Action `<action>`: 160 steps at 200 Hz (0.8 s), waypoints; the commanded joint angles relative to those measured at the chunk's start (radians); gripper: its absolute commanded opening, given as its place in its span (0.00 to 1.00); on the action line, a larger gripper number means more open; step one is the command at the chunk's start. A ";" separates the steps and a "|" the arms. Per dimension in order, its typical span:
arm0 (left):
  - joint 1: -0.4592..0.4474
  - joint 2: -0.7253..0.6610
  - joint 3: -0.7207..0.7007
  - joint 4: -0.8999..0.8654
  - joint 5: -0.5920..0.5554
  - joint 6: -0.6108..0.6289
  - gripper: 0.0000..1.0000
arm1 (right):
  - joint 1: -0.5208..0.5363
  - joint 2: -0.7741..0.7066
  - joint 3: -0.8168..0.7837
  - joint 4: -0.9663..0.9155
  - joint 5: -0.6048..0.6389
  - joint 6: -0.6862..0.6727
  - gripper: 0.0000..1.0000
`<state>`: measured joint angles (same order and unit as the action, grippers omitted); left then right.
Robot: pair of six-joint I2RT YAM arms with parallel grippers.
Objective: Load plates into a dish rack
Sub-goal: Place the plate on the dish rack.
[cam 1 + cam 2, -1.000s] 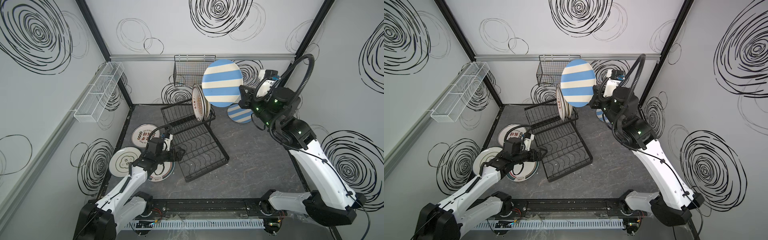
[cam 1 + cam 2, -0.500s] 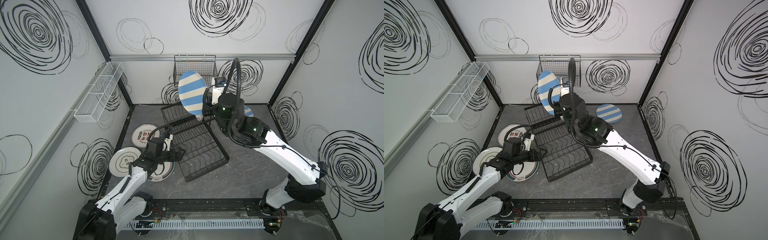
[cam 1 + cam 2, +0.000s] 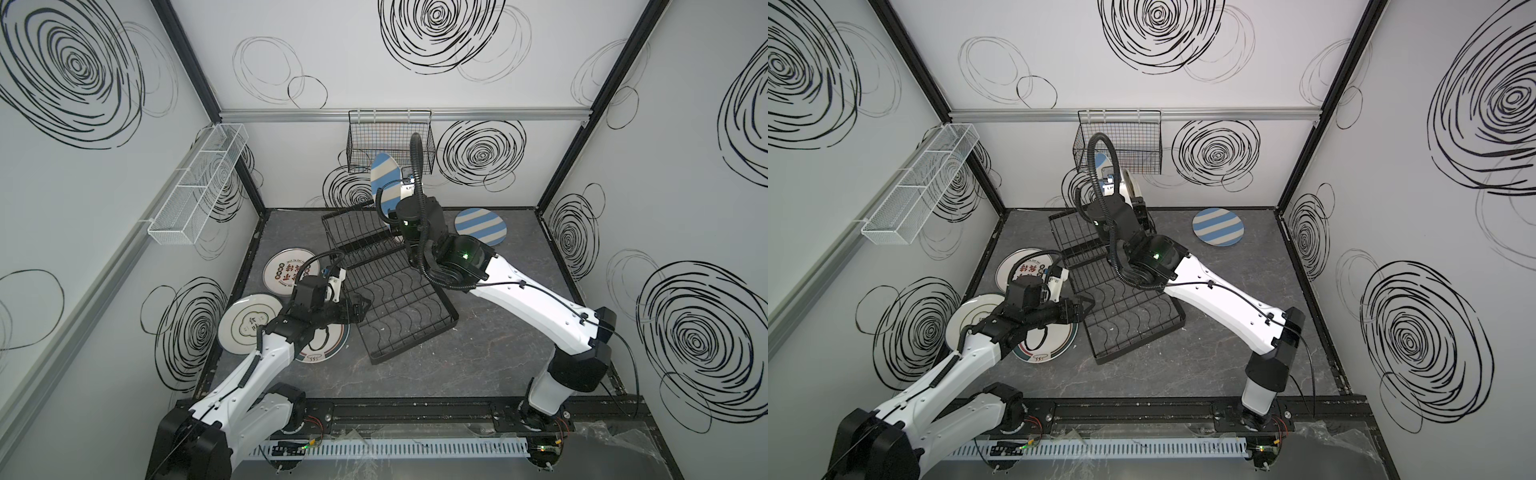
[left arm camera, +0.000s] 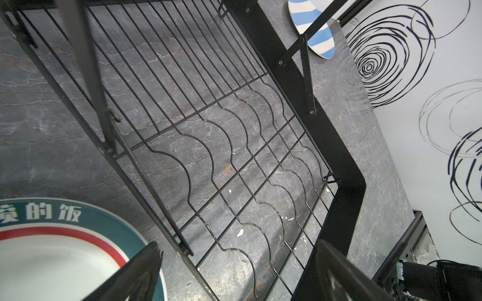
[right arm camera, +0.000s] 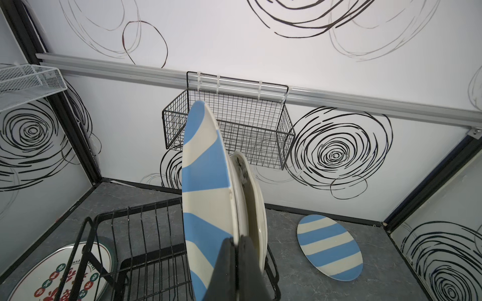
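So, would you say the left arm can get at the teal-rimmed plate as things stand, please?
Probably yes. The teal-rimmed plate lies flat right by the open, empty left fingers. Only the dish rack, its edge close beside the plate, might crowd the grasp.

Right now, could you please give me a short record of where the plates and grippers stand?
Right gripper: shut on striped plate, held upright at the dish rack upper basket
Left gripper: open, empty, at the rack's lower tray edge
Racked: cream plates upright beside the held one
On table: second striped plate, character plate, script plate, teal-rimmed plate
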<state>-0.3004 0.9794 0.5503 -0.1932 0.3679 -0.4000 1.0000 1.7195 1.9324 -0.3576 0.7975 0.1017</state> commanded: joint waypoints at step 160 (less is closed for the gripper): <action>-0.001 -0.003 0.016 -0.003 -0.004 0.006 0.96 | -0.031 0.068 0.020 0.053 0.054 -0.100 0.00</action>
<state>-0.3004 0.9794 0.5503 -0.2104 0.3664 -0.4000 0.9760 1.8076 1.9678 -0.3492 0.8276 0.0105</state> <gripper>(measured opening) 0.958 0.051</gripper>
